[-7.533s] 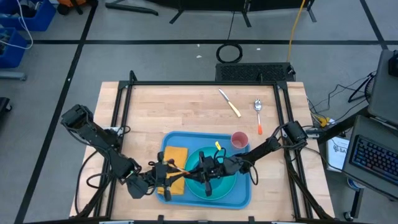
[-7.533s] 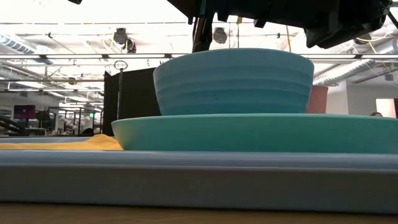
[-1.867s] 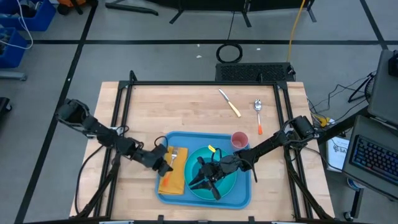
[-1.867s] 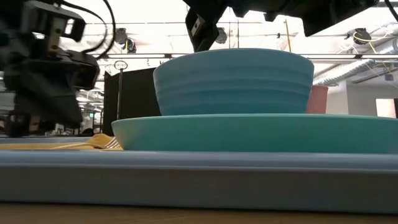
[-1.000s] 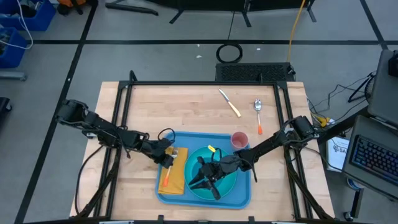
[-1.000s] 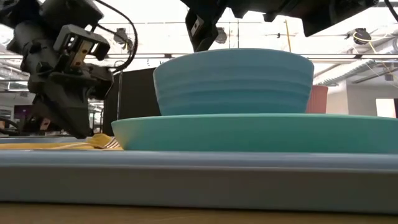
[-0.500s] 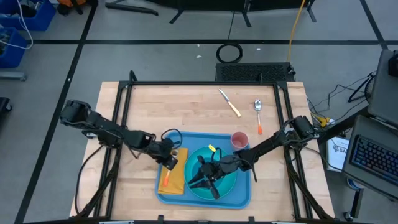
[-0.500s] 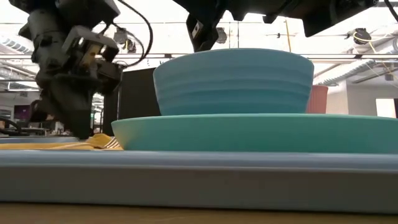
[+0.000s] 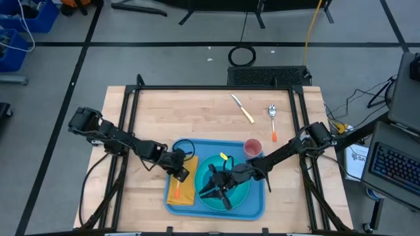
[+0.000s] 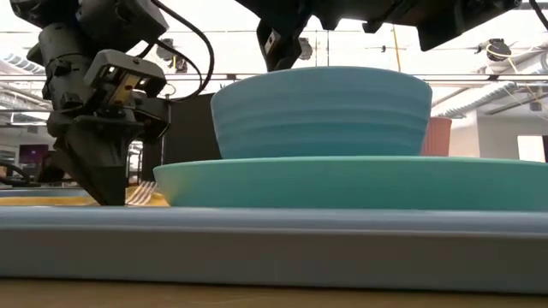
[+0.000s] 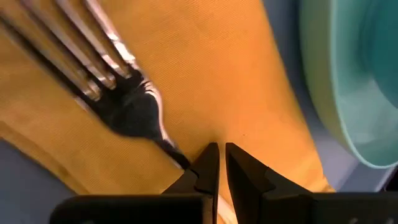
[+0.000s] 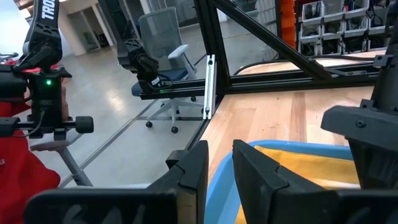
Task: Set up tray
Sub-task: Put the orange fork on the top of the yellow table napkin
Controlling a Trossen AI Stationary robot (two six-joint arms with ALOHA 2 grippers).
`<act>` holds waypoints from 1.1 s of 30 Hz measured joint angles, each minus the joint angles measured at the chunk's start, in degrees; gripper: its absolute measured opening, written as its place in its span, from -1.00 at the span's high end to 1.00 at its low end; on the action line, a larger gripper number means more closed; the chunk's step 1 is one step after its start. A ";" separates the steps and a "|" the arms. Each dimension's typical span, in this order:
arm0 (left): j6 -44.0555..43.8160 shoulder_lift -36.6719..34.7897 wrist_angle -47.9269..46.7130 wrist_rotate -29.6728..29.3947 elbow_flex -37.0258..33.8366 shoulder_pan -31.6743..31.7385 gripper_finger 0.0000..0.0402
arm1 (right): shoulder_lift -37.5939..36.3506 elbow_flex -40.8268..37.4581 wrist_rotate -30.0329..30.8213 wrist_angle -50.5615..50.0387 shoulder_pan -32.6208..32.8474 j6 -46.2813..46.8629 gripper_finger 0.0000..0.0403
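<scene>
Light-blue tray point(image 9: 256, 204) sits at the table's near edge, carrying a yellow-orange napkin point(image 9: 178, 191), a turquoise plate point(image 10: 360, 181) with a bowl point(image 10: 321, 111) on it, and a pink cup point(image 9: 253, 147); left gripper point(image 11: 217, 163), fingers nearly together, is down at the napkin on the fork point(image 11: 118, 93) handle; right gripper point(image 9: 216, 190) hovers over the bowl, fingers a narrow gap apart, holding nothing; beyond lie a knife point(image 9: 242, 108) and spoon point(image 9: 272, 121)

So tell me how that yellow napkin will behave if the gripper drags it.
The napkin looks like woven cloth, so probably floppy and apt to bunch. The fork lying on it would likely ride along or slide off.
</scene>
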 joint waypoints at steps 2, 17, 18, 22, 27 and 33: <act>-0.16 0.00 -0.06 -0.21 -0.02 -0.24 0.83 | 0.02 0.00 0.00 -0.12 0.00 0.02 0.68; -0.08 -0.83 3.36 4.16 -0.24 -0.90 0.83 | 0.02 0.00 -0.02 -0.17 0.00 0.04 0.68; 0.09 -1.46 3.85 4.07 -0.18 -1.24 0.83 | 0.00 0.00 -0.02 -0.17 0.00 0.04 0.68; -0.18 -2.38 0.67 3.73 0.25 -1.71 0.83 | 0.00 0.00 -0.02 -0.18 0.00 0.04 0.68; -1.09 -2.80 -0.89 4.03 0.26 -2.55 0.83 | 0.01 0.00 -0.02 -0.31 0.00 0.07 0.68; -1.02 -2.78 -0.55 3.30 0.25 -2.70 0.83 | 0.00 0.00 0.03 -0.33 0.00 0.07 0.68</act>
